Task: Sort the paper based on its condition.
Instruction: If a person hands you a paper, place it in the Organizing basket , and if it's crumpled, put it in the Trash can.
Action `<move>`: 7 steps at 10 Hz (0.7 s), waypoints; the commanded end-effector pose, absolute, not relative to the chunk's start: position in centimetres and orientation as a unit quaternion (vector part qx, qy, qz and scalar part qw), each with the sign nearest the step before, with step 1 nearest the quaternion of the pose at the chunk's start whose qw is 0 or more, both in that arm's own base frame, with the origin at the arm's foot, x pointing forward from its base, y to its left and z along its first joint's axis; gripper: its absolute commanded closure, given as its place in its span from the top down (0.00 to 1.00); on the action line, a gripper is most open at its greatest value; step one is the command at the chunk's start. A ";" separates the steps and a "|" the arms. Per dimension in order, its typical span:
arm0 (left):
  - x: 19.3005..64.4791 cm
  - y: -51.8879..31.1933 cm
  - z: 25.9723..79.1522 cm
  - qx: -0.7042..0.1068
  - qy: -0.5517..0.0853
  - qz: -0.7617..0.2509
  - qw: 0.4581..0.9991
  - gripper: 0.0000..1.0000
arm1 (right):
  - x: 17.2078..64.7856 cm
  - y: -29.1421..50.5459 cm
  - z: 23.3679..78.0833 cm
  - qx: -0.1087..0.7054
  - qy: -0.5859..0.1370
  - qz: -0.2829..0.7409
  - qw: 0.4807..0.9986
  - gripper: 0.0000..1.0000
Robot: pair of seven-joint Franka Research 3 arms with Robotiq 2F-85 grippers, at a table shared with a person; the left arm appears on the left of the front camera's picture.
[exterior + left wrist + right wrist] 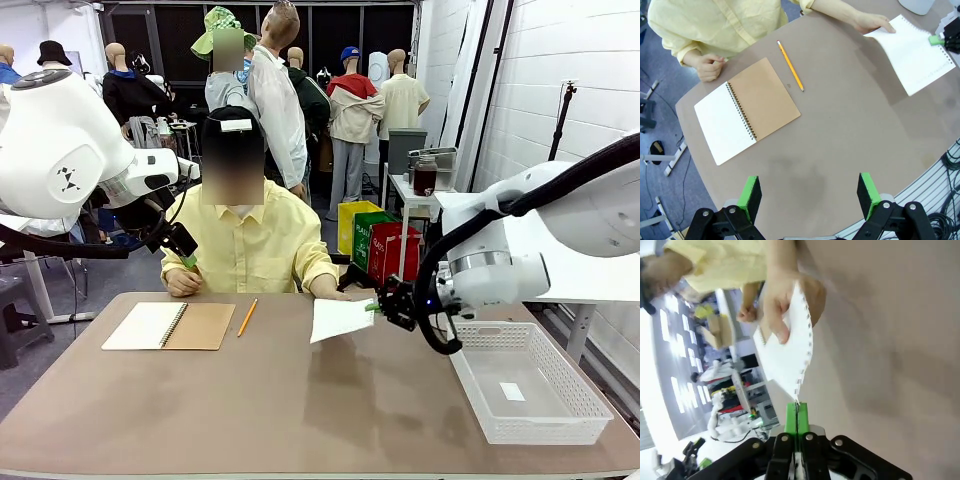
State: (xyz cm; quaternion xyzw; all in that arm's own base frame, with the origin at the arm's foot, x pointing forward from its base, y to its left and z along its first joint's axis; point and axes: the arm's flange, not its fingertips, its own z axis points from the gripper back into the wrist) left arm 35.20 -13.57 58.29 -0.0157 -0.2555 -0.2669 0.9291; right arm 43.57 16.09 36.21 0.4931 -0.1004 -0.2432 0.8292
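one notebook (168, 326), one pencil (247, 317) and a basket (541, 431) flank the paper (338, 318).

The paper (338, 319) above table (300, 410): right gripper (377, 306) clamped on one edge, person's hand (327, 292) on the other. Open notebook (168, 326), pencil (247, 317) beside it.

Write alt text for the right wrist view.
The right end effector pinches the perforated edge of a white paper sheet, whose far end a person's hand holds above the brown table.
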 end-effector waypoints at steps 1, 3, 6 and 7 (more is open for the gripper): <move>35.2 -13.5 58.3 -0.017 -0.258 -0.267 0.928 1.00 | 43.6 14.2 39.9 0.440 -0.166 -0.186 0.863 0.00; 35.2 -13.5 58.3 -0.017 -0.258 -0.267 0.928 1.00 | 43.2 11.5 43.9 0.369 -0.184 -0.131 0.902 0.00; 35.2 -13.5 58.3 -0.017 -0.258 -0.267 0.928 1.00 | 41.4 5.9 48.9 0.291 -0.162 -0.028 0.943 0.00; 35.2 -13.5 58.3 -0.017 -0.258 -0.267 0.928 1.00 | 40.7 4.3 50.1 0.284 -0.146 -0.007 0.948 0.00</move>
